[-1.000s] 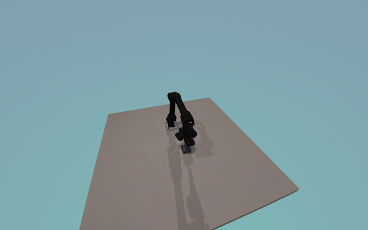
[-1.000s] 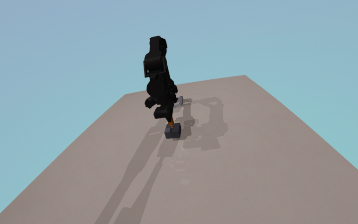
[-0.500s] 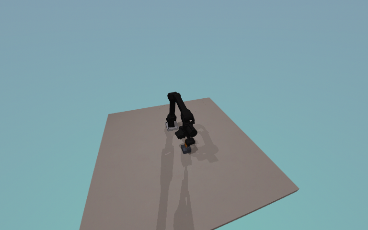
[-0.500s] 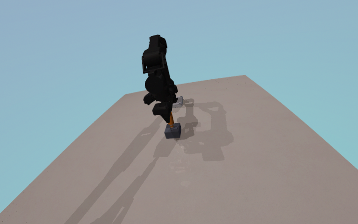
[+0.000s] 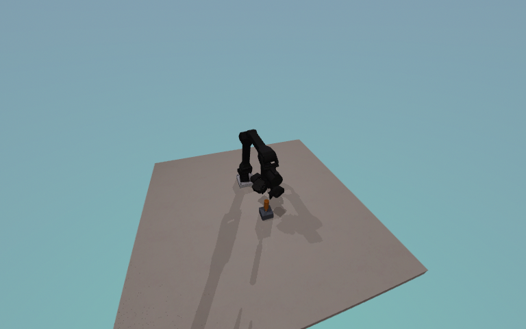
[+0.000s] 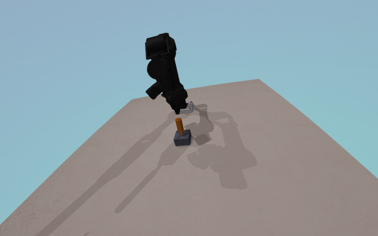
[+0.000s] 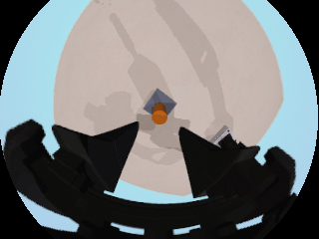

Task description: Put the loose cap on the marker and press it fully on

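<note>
The orange cap (image 5: 266,203) (image 6: 179,124) (image 7: 159,118) sits upright over the marker, in line with it. Of the marker (image 6: 181,133), only a short bit shows between the cap's lower rim and the block. The dark grey holder block (image 5: 266,215) (image 6: 182,140) (image 7: 159,96) stands on the table around the marker's foot. Whether the cap is clicked fully on cannot be told from these views. My gripper (image 5: 266,195) (image 6: 177,111) (image 7: 159,127) is open and empty, above the cap and apart from it. In the wrist view the cap's top shows between and just beyond the fingertips.
The arm's pale base plate (image 5: 244,185) (image 6: 189,107) (image 7: 220,135) stands behind the block, towards the far table edge. The arm's shadows lie across the table (image 5: 329,263) (image 6: 278,166) around the block.
</note>
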